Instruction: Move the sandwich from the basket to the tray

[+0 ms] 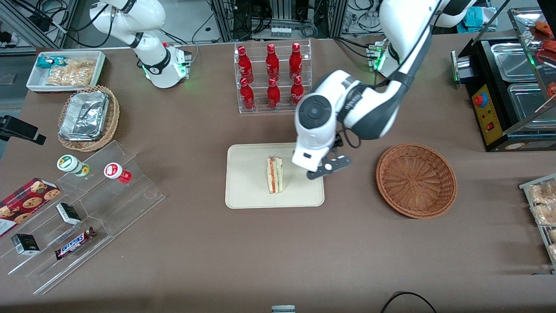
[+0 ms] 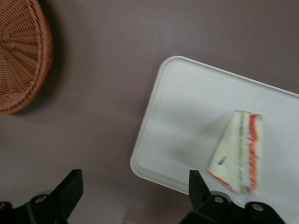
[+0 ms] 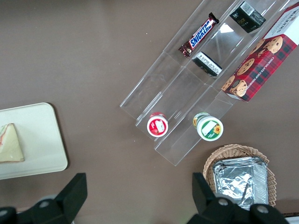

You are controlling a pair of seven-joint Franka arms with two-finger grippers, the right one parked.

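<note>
The sandwich (image 1: pixel 274 174) (image 2: pixel 238 151) (image 3: pixel 9 142), a clear-wrapped white wedge with red and green filling, lies in the middle of the cream tray (image 1: pixel 247 182) (image 2: pixel 187 116) (image 3: pixel 42 140). The round reddish-brown wicker basket (image 1: pixel 416 180) (image 2: pixel 18 56) stands beside the tray, toward the working arm's end, with nothing in it. My gripper (image 1: pixel 321 171) (image 2: pixel 134 177) hovers above the tray's edge on the basket's side. It is open and holds nothing. The sandwich lies apart from its fingers.
A clear rack of red bottles (image 1: pixel 273 78) stands farther from the front camera than the tray. Toward the parked arm's end are a stepped acrylic display (image 1: pixel 87 208), a light wicker basket of foil containers (image 1: pixel 87 117) and a white snack bin (image 1: pixel 65 71). A black appliance (image 1: pixel 508 87) stands at the working arm's end.
</note>
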